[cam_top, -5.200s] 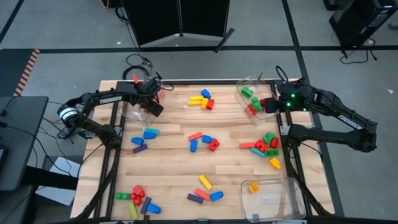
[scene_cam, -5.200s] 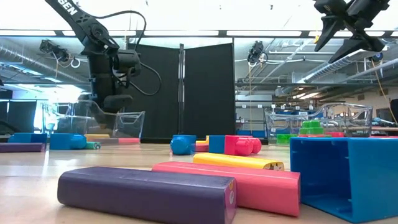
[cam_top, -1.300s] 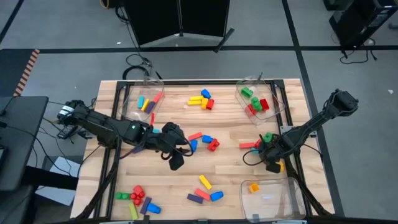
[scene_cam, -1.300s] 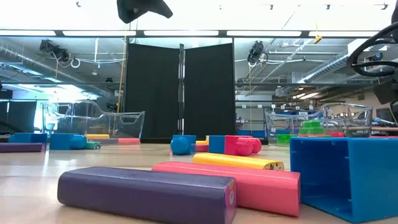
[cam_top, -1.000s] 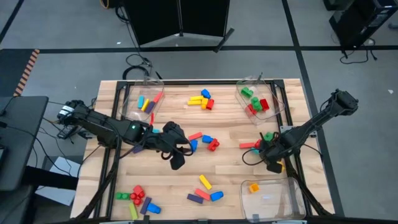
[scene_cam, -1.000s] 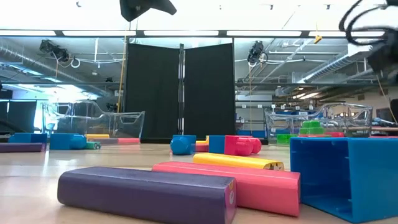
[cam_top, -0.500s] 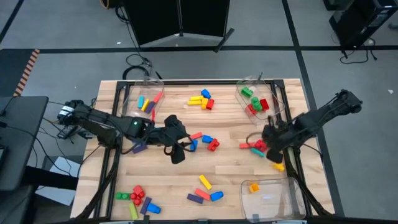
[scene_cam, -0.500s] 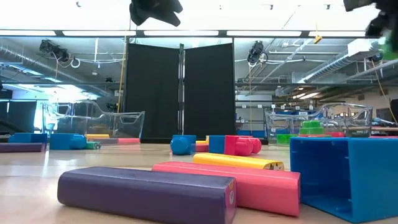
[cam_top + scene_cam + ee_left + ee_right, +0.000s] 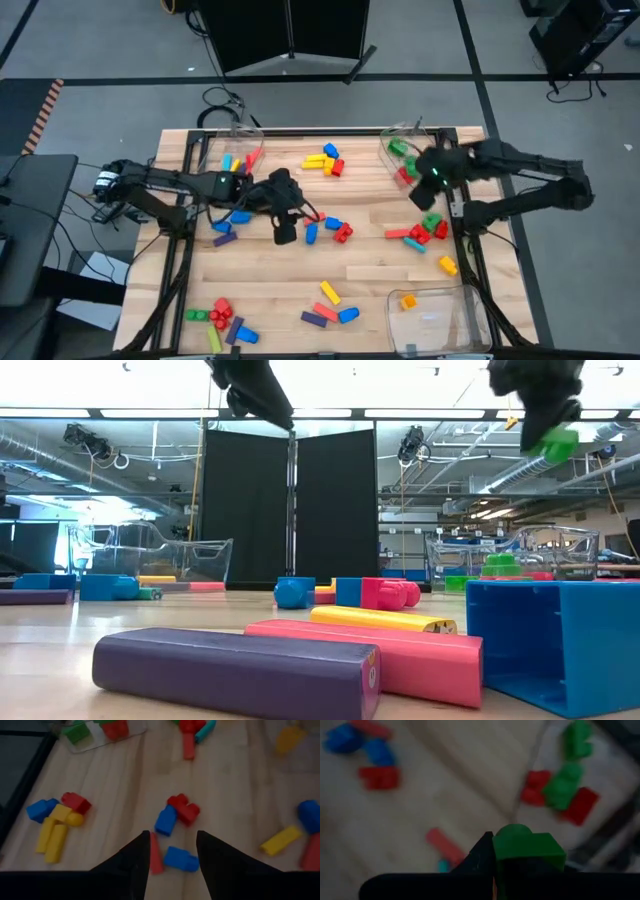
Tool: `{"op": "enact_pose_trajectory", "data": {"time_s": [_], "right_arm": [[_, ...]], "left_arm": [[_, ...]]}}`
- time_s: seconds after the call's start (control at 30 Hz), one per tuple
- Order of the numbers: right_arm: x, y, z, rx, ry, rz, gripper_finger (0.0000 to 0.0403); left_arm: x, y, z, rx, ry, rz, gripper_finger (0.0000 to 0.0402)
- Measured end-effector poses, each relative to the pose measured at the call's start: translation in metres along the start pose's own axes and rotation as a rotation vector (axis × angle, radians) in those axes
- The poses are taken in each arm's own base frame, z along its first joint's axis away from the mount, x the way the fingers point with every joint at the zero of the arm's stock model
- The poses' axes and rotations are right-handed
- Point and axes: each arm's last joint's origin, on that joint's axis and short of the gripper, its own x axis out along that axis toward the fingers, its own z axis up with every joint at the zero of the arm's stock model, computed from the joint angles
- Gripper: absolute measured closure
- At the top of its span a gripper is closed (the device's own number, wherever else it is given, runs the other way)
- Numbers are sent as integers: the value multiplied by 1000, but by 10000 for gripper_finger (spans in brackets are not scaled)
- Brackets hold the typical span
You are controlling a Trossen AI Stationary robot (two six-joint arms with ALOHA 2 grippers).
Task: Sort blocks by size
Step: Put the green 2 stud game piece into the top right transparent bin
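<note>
The right gripper (image 9: 429, 195) holds a small green plastic block (image 9: 528, 845) high at 2 o'clock over the wooden counter (image 9: 370, 270). The left gripper (image 9: 171, 851) fingers are open.

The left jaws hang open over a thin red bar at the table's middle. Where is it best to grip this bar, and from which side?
Grip the red bar at its middle, across its narrow width, coming straight down. It lies flat on the table, and the left gripper is open above it. A blue block lies close on one side, so one jaw probably has little room there.
</note>
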Motion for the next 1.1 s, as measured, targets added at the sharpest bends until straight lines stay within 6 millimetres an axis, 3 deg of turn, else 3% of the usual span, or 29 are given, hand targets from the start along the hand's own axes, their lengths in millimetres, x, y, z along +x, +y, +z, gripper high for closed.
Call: {"op": "enact_pose_trajectory", "data": {"time_s": [0.27,0.47,0.63,0.8,0.97,1.1], "right_arm": [[42,-56,45,187,19,-29,380],[78,-92,49,354,92,-65,380],[113,-104,49,436,134,-67,379],[141,-109,40,518,217,-91,376],[157,-109,28,574,249,-103,371],[158,-109,22,601,245,-100,357]], "left_arm": [[-1,35,-3,45,26,-25,236],[-12,59,-36,-4,12,26,236],[-22,71,-59,-39,-75,68,236],[-31,79,-69,-54,-120,111,236],[-32,84,-72,5,-101,132,236],[-32,84,-72,25,-103,136,236]]}}
